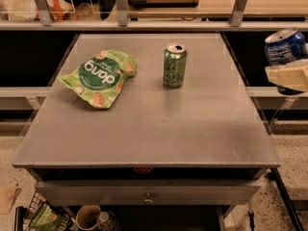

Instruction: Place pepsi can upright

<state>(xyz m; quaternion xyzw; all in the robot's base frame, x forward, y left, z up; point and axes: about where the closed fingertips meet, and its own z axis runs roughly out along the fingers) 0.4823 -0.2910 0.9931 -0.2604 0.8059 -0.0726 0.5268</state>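
Blue aluminium pepsi can (pixel 283 46) in cream gripper (pixel 288 73), right of table (pixel 154 129).

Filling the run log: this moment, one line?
gripper: right edge, beside table, holding pepsi can | green can: upright on table | green bag: left

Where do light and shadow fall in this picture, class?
Camera view: soft, even light, the table showing a faint darker patch towards its right; the green can and chip bag cast only slight shadows; at the right edge, the gripper holds the pepsi can, its silver top glinting.
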